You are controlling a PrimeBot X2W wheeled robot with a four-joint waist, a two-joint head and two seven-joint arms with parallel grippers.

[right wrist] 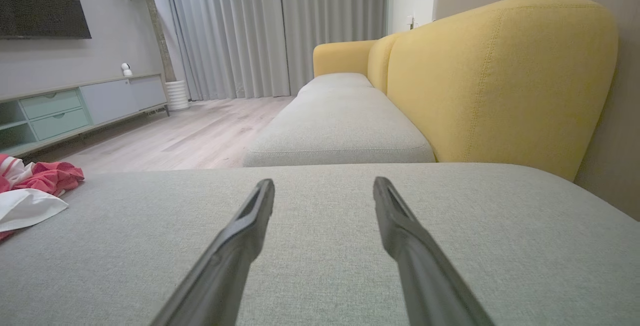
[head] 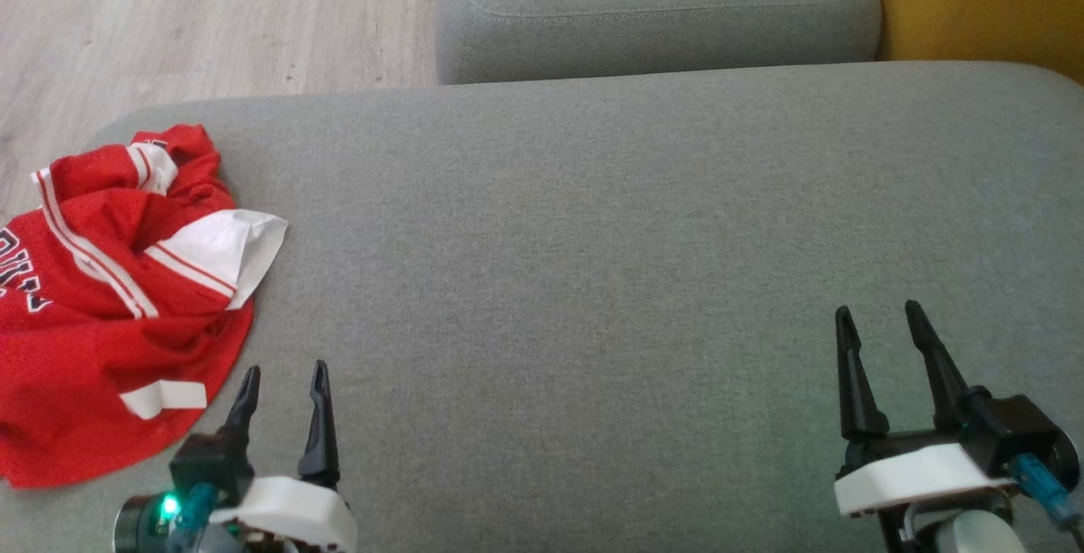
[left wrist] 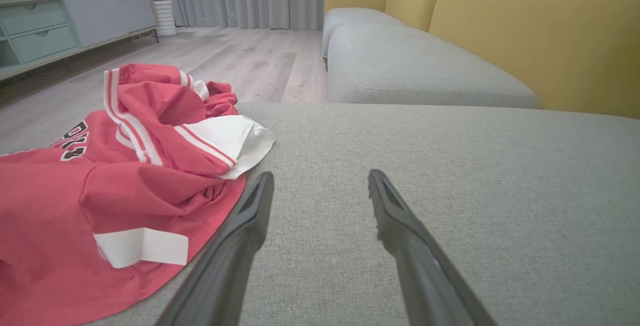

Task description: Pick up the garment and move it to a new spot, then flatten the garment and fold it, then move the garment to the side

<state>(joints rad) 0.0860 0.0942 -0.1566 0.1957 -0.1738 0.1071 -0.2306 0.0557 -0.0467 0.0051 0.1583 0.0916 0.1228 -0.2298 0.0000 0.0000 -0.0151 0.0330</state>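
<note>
Cut off: the red jersey (head: 110, 307) is running off the head view's left edge, chopping its black letters (head: 19, 278).
Count: 1 jersey and 2 grippers are showing.
Look: it is lying crumpled, red with white stripes.
Place: it is sitting on the left end of the grey cushion (head: 593, 282), just beside the left gripper (head: 284, 379).
Grip: the left gripper and right gripper (head: 881, 324) are both gaping wide, gripping nothing.

Left pincer (head: 285, 367) and right pincer (head: 877, 307), long tapering black fingers (head: 854, 384), white housings (head: 296, 511), teal cables (head: 1037, 478), green light (head: 171, 504) on left
</note>
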